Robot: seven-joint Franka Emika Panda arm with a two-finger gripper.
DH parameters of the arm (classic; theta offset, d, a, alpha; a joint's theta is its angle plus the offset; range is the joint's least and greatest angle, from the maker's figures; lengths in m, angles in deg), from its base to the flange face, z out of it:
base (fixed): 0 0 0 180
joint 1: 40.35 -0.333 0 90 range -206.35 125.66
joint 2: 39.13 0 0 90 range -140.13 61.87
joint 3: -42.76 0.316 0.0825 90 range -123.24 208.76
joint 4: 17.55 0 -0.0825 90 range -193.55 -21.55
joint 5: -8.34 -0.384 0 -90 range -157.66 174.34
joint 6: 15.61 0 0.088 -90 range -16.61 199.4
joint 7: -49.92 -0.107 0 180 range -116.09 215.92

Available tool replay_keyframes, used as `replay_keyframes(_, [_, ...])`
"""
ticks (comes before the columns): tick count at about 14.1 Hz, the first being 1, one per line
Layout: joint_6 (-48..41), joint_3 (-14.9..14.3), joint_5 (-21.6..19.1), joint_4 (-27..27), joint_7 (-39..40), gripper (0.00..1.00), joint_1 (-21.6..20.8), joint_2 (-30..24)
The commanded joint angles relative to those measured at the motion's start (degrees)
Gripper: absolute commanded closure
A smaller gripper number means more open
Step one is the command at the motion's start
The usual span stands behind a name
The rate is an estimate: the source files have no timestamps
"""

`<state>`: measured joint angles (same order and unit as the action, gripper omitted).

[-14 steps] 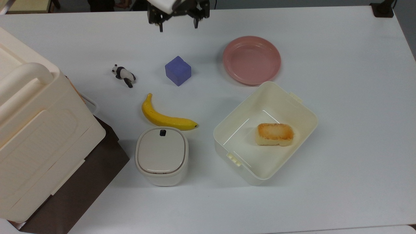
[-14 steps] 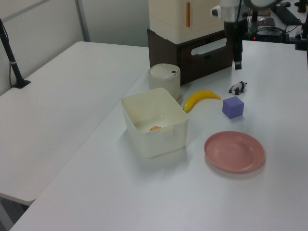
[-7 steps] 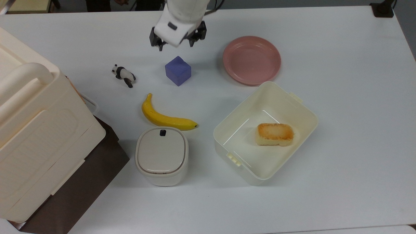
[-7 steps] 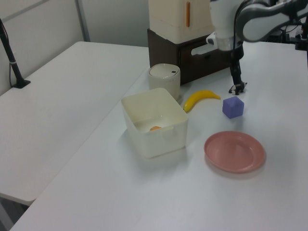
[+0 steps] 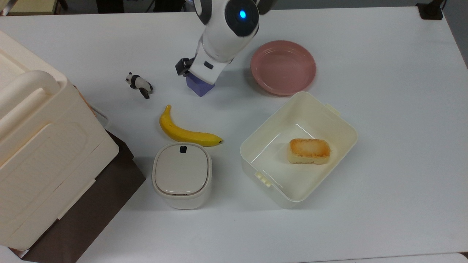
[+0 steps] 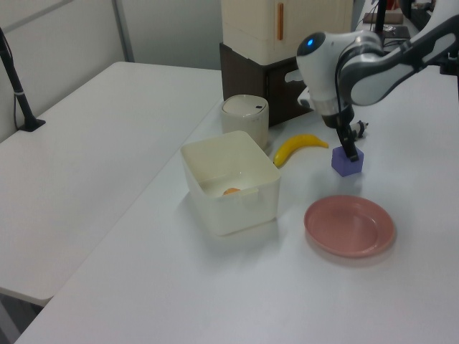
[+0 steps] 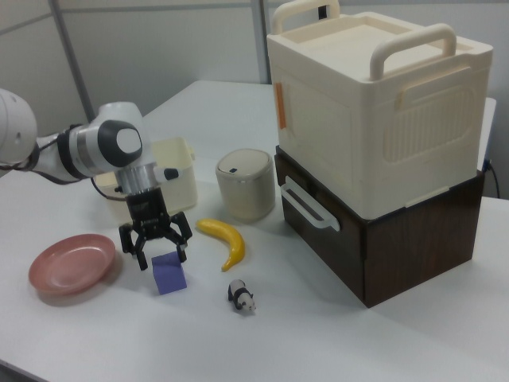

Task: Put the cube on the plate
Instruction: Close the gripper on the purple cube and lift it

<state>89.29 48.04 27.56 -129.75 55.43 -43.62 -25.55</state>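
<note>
The cube (image 7: 169, 273), a small matte blue-purple block with plain flat faces, sits on the white table (image 5: 384, 182), and every place below is given relative to it. In the right view, the gripper (image 7: 155, 253) hangs directly above the cube with its black fingers (image 7: 140, 256) spread apart, their tips level with the cube's upper edge, one either side of its far part, not yet pressing on it. The cube looks rigid and light, with a dull, non-slippery surface, so it should tolerate a firm pinch; the sensible hold is on two opposite flat faces, low enough that the pads bear on the faces rather than on the top edges, since a grip across corners would likely twist it. Nearest the viewer in the right view, the toy panda (image 7: 241, 298) stands a little in front of the cube and to the right view's right. The banana (image 7: 225, 238) lies just behind the cube on that same side. The pink plate (image 7: 71, 263) rests near the cube on the right view's left, apart from it and bare. Farther back stand the lidded canister (image 7: 245, 185) and the cream tub (image 7: 176, 183). In the top view the arm's white wrist covers most of the cube (image 5: 199, 87). Compared with one second earlier, the gripper, then high above about the same spot, has come almost straight down; cube, plate (image 5: 283, 67) and the other things have not shifted.
</note>
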Motion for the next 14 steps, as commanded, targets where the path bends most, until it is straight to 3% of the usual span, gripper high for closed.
replay_keyframes(1, [1.71,0.25,3.01,-1.09,-1.82,0.00,-0.60,1.45])
replay_keyframes(3, [1.71,0.25,3.80,-1.18,-1.82,0.04,-0.60,1.98])
replay_keyframes(4, [1.71,0.25,3.98,-1.18,-1.82,0.12,-0.60,2.41])
replay_keyframes(6, [1.63,0.25,3.89,-1.09,-1.91,0.39,-0.60,2.59])
replay_keyframes(9, [1.63,0.95,3.81,-0.83,-7.58,0.94,-1.21,2.59])
replay_keyframes(10, [1.63,1.91,3.81,-0.74,-9.62,1.00,-1.04,2.51])
replay_keyframes(14, [-1.26,4.81,3.81,-0.65,-10.34,1.00,-1.30,-0.30])
